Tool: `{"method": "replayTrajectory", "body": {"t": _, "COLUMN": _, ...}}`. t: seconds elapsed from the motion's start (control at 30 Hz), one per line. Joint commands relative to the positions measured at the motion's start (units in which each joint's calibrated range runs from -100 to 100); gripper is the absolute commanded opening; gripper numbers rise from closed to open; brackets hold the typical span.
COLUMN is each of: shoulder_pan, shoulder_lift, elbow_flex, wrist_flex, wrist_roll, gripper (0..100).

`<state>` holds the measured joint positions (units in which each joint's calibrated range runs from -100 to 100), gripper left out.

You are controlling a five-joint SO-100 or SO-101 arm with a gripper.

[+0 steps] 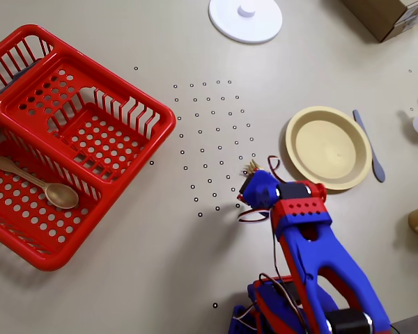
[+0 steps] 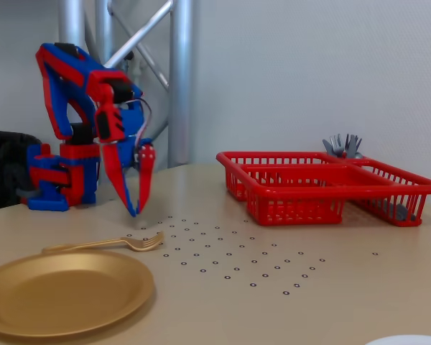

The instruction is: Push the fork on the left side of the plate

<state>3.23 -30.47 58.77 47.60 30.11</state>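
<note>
**Gripper poised beside the fork, plate to the right**

We order the scene from largest to smallest. The red basket [image 1: 63,139] fills the left of the overhead view and holds a tan spoon [image 1: 38,183] in its near compartment. The arm rises from the near edge, and its gripper [image 2: 136,210] hangs tips-down over the dotted patch of table; in the fixed view we see its two fingers closed together, gripping nothing. The plate [image 1: 328,147] lies to the right in the overhead view, with a grey-blue knife [image 1: 369,145] just beyond its right rim. The fork [image 2: 104,244] lies flat on the table just left of the plate's near-left rim in the overhead view, where only its tines [image 1: 251,165] show past the arm. We judge the fork light, stiff and apt to pivot or skid on the smooth table. A push is best laid against the middle of the handle, so that it slides without turning.
</note>
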Motion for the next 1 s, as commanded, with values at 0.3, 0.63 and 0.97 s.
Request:
{"method": "replayTrajectory", "body": {"t": 0.3, "shoulder_pan": -0.6, "shoulder_lift": 14.1, "elbow_flex": -15.3, "wrist_flex": -5.8, "wrist_roll": -5.5, "gripper": 0}}
{"method": "replayTrajectory", "body": {"t": 0.63, "shoulder_pan": -0.3, "shoulder_lift": 20.0, "elbow_flex": -18.6, "wrist_flex": -7.9, "wrist_roll": -6.0, "gripper": 0}}
{"method": "replayTrajectory", "body": {"t": 0.97, "shoulder_pan": 1.6, "shoulder_lift": 25.1, "elbow_flex": -23.2, "wrist_flex": -7.8, "wrist_roll": -6.4, "gripper": 0}}
